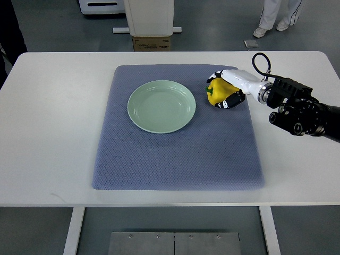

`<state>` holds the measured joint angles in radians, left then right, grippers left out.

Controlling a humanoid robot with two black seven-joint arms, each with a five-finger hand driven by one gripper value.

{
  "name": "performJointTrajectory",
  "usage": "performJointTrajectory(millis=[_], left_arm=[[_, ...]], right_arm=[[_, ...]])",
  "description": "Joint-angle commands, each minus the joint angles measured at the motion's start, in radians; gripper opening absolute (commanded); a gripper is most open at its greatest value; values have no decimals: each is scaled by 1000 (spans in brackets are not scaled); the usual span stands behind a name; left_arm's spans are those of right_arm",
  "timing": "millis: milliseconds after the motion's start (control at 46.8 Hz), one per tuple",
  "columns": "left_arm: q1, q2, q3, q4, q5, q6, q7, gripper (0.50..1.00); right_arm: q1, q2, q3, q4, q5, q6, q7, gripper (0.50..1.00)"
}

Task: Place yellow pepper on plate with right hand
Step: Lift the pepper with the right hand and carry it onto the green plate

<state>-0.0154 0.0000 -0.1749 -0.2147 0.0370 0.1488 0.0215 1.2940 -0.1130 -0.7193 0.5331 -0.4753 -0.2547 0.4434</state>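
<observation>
The right hand (226, 90) grips the yellow pepper (218, 93) beside the plate (161, 106).
Lift it straight up, carry it left over the plate, then set it down gently.

person (276, 16): cut off above legs | yellow pepper (217, 91): partly hidden by right hand (229, 87)

Blue mat (175, 154) (white table (53, 133) beneath).

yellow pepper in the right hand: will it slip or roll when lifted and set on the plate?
Probably stiff: the glossy yellow bell pepper looks unsquashed with the right hand wrapped around it. Its smooth skin may slip. Its rounded, lobed body could roll slightly on the shallow pale green plate.
</observation>
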Motion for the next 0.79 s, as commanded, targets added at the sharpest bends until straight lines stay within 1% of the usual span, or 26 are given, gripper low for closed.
performJointTrajectory(millis=[0,299,470,577,770], left_arm=[[0,0,0,0,0,0,0,1000],[0,0,0,0,0,0,0,1000],[0,0,0,0,0,0,0,1000],[0,0,0,0,0,0,0,1000],[0,0,0,0,1,0,0,1000]], right_arm=[[10,-2,7,1,6,0,3,500],[91,-11,34,25,12,5,6,500],[136,-16,35,125,14,8,40,500],[146,-10,75,174,20,8,40,500],[156,10,135,231,23,9,35,500]])
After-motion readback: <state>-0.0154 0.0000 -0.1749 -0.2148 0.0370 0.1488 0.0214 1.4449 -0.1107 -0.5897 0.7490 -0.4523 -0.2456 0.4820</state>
